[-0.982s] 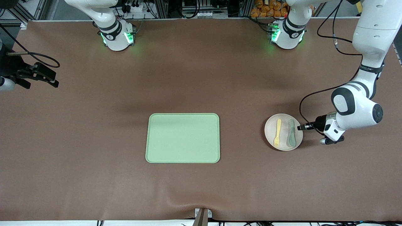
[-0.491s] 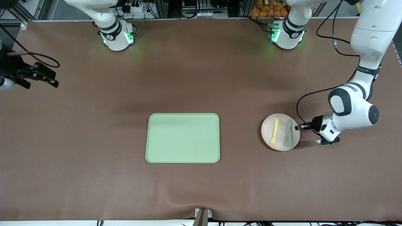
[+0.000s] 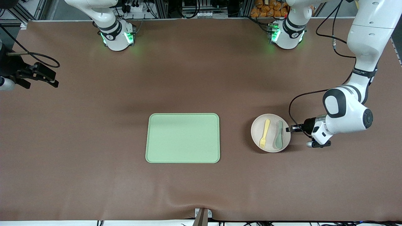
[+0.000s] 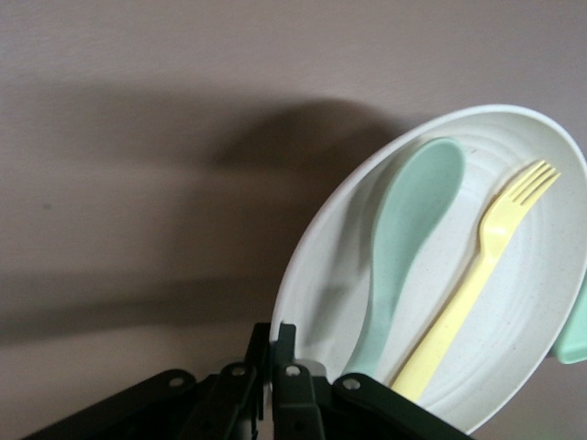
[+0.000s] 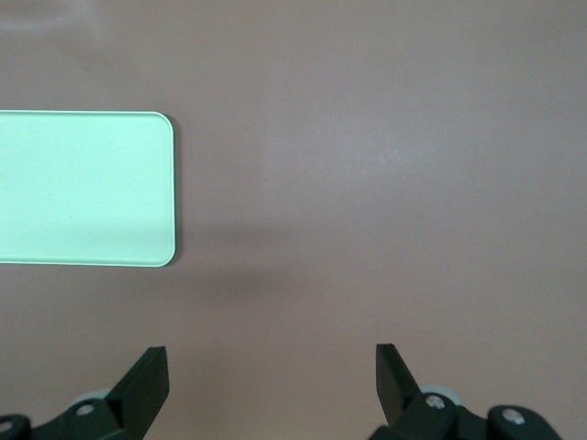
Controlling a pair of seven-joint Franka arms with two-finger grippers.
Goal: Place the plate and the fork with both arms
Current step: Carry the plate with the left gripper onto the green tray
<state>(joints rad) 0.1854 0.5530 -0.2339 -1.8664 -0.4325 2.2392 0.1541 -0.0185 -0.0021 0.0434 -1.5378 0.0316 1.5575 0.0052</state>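
Observation:
The round pale plate (image 3: pixel 257 125) is between the green tray and the left arm's end of the table, with a dark shadow along its tray-side edge. On it lie the pale-yellow fork (image 3: pixel 263 134) and a grey-green spoon (image 3: pixel 278 135) side by side. My left gripper (image 3: pixel 288 129) is shut on the plate's rim on the side away from the tray. The left wrist view shows the gripper (image 4: pixel 272 335) pinching the plate (image 4: pixel 541 302), with the fork (image 4: pixel 477 266) and the spoon (image 4: pixel 408 238) inside. My right gripper (image 3: pixel 54 80) waits open and empty at the right arm's end of the table.
The rectangular light-green tray (image 3: pixel 182 138) lies in the middle of the table with nothing on it, and it also shows in the right wrist view (image 5: pixel 83 188). The brown table cover lies flat, with a small metal bracket at the edge nearest the front camera (image 3: pixel 202 208).
My left gripper has carried the plate, with the fork and spoon on it, toward the green tray. The right arm has not moved.

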